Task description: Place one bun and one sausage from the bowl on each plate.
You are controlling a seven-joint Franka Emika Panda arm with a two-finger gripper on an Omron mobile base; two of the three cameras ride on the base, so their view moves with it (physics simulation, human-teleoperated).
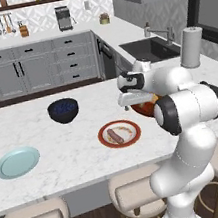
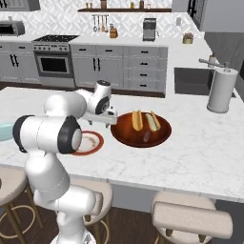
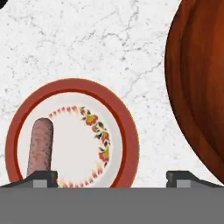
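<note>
Your wooden bowl [image 2: 141,129] holds two buns [image 2: 137,120] and a sausage [image 2: 147,137]; left of it, the red-rimmed plate [image 1: 119,133] carries one sausage [image 1: 115,136]. The pale blue plate [image 1: 17,162] lies far left. Your gripper [image 3: 112,178] hangs spread wide, empty, above the red-rimmed plate.

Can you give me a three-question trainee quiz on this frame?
1. True or false: a sausage lies on the red-rimmed plate.
2. How many buns are in the wooden bowl? A) none B) two C) four
3. Fill in: the gripper hangs over the counter with its jaws ____.

Key: 1 true. 2 B; a second sausage lies beside them. 3 open, holding nothing; the pale blue-green plate carries no food yet.
</note>
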